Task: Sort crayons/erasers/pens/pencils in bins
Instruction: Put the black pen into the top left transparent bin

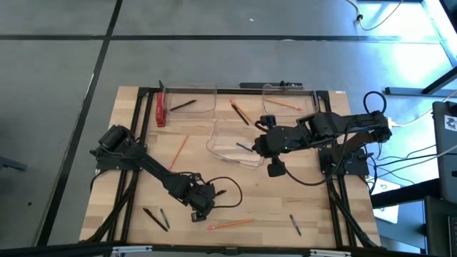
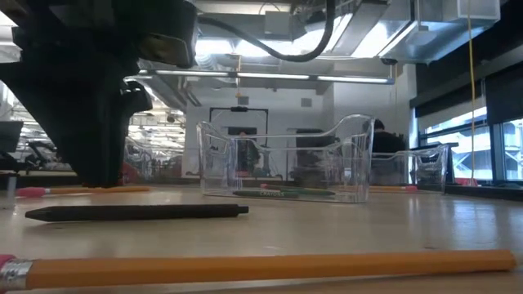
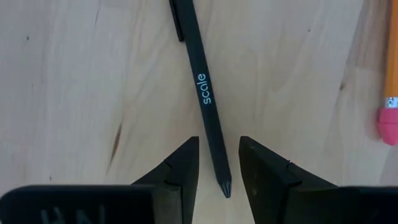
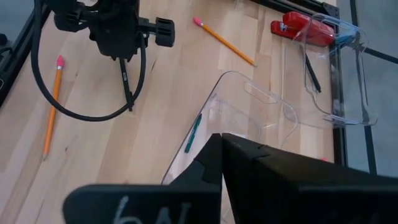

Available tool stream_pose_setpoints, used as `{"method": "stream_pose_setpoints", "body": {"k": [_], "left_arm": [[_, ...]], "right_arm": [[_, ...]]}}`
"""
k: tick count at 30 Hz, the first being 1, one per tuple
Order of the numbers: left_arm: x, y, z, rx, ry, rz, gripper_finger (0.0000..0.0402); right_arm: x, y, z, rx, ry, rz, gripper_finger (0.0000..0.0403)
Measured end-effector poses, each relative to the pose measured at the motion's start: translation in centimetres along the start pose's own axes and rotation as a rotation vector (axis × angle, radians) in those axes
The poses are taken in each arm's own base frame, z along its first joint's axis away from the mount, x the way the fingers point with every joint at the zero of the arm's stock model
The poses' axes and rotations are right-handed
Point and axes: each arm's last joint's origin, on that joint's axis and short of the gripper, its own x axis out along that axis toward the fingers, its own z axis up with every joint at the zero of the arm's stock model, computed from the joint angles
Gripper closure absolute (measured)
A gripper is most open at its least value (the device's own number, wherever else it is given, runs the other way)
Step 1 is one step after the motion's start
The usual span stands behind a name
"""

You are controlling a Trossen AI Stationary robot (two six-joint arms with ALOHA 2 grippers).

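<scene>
Three clear bins — one at the far left, one at the far right, one nearer the middle, set askew. Far-left bin holds a black pen; far-right bin holds an orange pencil; middle bin holds a green crayon lying flat.

Loose on the surface: orange pencil between the far bins, another left of the middle bin, a third with pink eraser near the front edge. Black pen printed "scale" lies flat, its tip between the left tool fingers — untouched. More dark sticks at front left and front right.
</scene>
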Motion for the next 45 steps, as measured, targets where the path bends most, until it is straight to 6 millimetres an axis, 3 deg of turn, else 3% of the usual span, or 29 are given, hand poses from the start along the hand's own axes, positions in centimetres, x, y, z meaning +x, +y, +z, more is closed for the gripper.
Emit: {"method": "stream_pose_setpoints", "body": {"k": [13, 36, 45], "left_arm": [[1.6, 0.7, -1.0, -0.059, -0.042, -0.01, 0.0294], [1.8, 0.9, -1.1, -0.049, -0.062, 0.038, 0.0294], [3.2, 0.6, -1.4, -0.036, -0.045, 0.066, 0.0294]], "right_arm": [[0.0, 0.0, 0.0, -0.002, 0.0, 0.0, 0.0398], [0.0, 0.0, 0.0, -0.002, 0.0, -0.001, 0.0398], [0.0, 0.0, 0.0, -0.002, 0.0, -0.001, 0.0398]]}}
